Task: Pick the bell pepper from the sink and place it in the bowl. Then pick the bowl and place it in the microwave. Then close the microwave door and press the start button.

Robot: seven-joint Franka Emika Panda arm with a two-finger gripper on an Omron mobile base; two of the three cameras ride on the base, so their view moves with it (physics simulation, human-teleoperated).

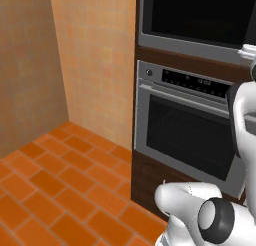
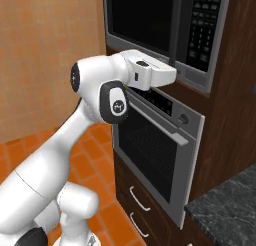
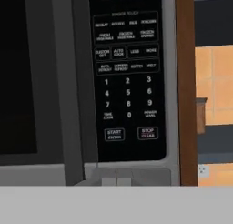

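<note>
One step remains: the gripper, fingers clenched on nothing, faces the microwave keypad, the START button just above and ahead (the microwave door apparently closed); next, likely a straight push.

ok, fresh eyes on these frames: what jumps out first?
The white arm reaching up to the microwave, built in above the wall oven. In the hand view, the black keypad sits dead ahead, its START button low on the panel. The microwave door looks shut.
</note>
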